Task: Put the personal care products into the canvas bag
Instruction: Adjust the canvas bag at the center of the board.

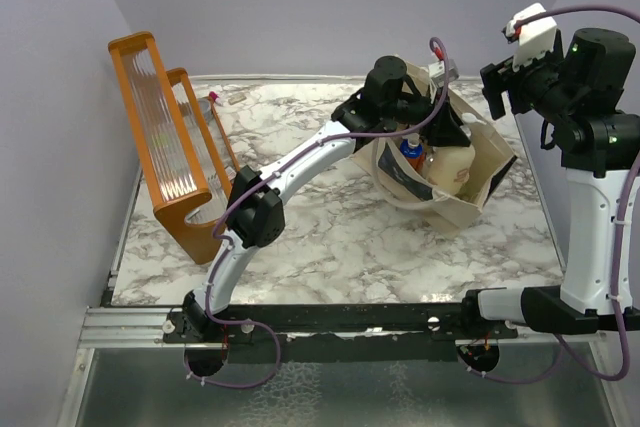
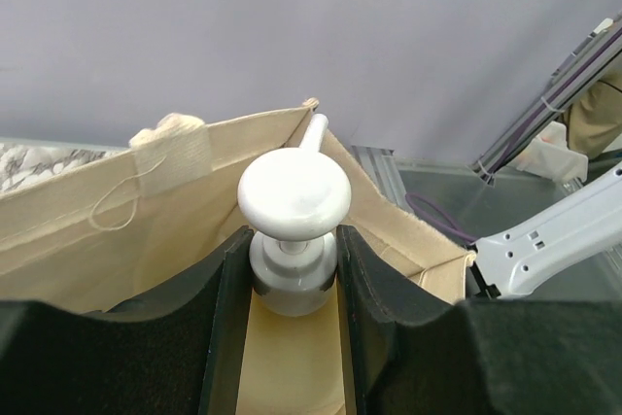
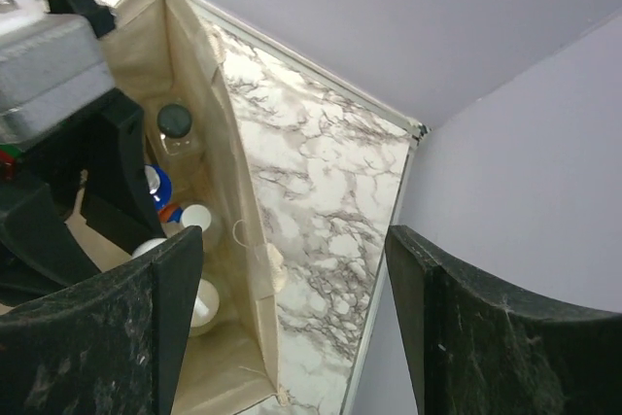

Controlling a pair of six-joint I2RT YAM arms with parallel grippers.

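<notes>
The canvas bag (image 1: pixel 480 197) lies open at the back right of the marble table. My left gripper (image 2: pixel 292 269) is inside its mouth, shut on the collar of the beige pump bottle (image 2: pixel 293 196), which stands upright with cloth (image 2: pixel 194 211) behind it. In the top view that gripper (image 1: pixel 440 132) sits over the bag beside the blue cap (image 1: pixel 410 147). My right gripper (image 3: pixel 292 240) hangs open above the bag's right wall (image 3: pixel 238 191) with nothing in it. Inside the bag I see a black cap (image 3: pixel 175 121), a blue cap (image 3: pixel 155 187) and a cream cap (image 3: pixel 197 216).
An orange wooden rack (image 1: pixel 170 147) stands at the table's left edge, with a thin brown stick beside it. The right arm (image 1: pixel 590 147) rises at the right, close to the purple wall. The table rim (image 3: pixel 389 269) runs just right of the bag.
</notes>
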